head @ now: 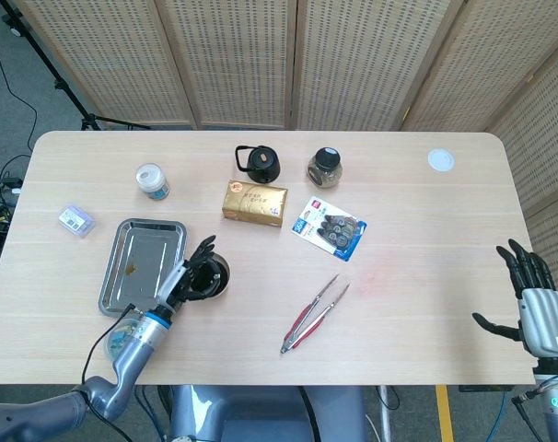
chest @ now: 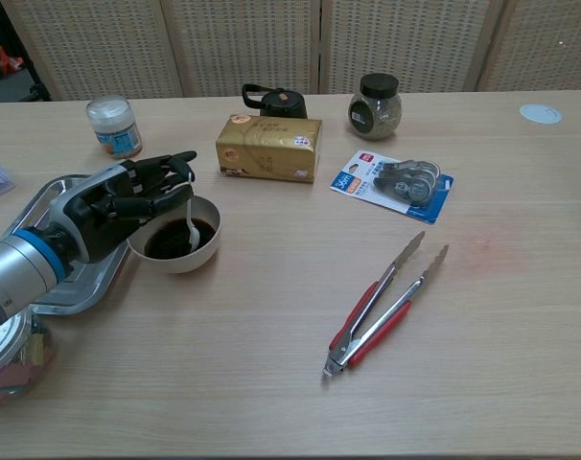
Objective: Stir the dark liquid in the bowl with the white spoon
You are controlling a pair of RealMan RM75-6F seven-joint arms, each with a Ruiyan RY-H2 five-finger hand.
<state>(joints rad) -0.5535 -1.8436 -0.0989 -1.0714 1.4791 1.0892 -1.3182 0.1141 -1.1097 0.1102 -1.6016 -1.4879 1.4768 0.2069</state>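
Note:
A white bowl (chest: 176, 265) of dark liquid (chest: 166, 243) stands on the table just right of the metal tray; it also shows in the head view as the bowl (head: 216, 287). My left hand (chest: 106, 207) reaches over the bowl's left rim and pinches the top of the white spoon (chest: 192, 226), whose tip dips into the liquid. From above, my left hand (head: 181, 279) covers part of the bowl. My right hand (head: 537, 308) hangs off the table's right edge, holding nothing, with its fingers spread.
A metal tray (chest: 58, 284) lies under my left forearm. Behind the bowl are a gold box (chest: 269, 147), a black kettle (chest: 274, 99), a dark jar (chest: 375, 107) and a white-lidded jar (chest: 113, 126). Red-handled tongs (chest: 382, 305) and a tape pack (chest: 396, 182) lie to the right.

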